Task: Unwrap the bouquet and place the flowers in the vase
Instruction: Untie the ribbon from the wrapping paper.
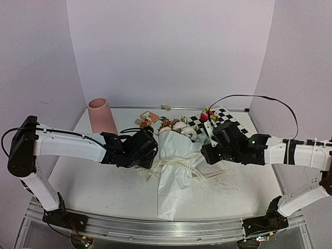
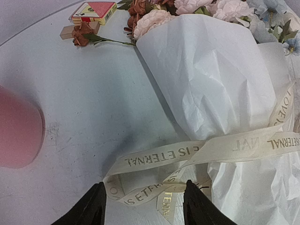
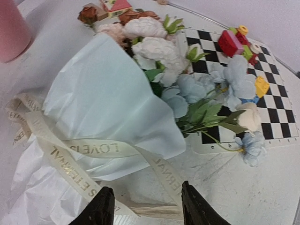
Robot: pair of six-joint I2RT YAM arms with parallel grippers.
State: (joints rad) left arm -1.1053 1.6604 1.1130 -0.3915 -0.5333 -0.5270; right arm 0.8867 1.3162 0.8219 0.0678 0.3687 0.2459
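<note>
Lying mid-table, the bouquet (image 1: 175,155) is wrapped in white paper, cream ribbon (image 2: 154,159) around its waist, with the flowers (image 3: 159,47) toward 12 o'clock. The left gripper (image 2: 145,185) at its 9 o'clock and the right gripper (image 3: 145,187) at 3 o'clock both stand parted, gripping nothing (ribbon tails lie by the fingers). The vase (image 1: 102,115) stands upright at 10 o'clock.

a black-and-white checkered mat (image 3: 276,117) lies at the far right of the desk (image 2: 84,103), with small colourful toy blocks (image 3: 230,43) along its far edge. a red-topped little box (image 2: 93,10) sits further left, a wooden block (image 2: 67,32) just beside it.
</note>
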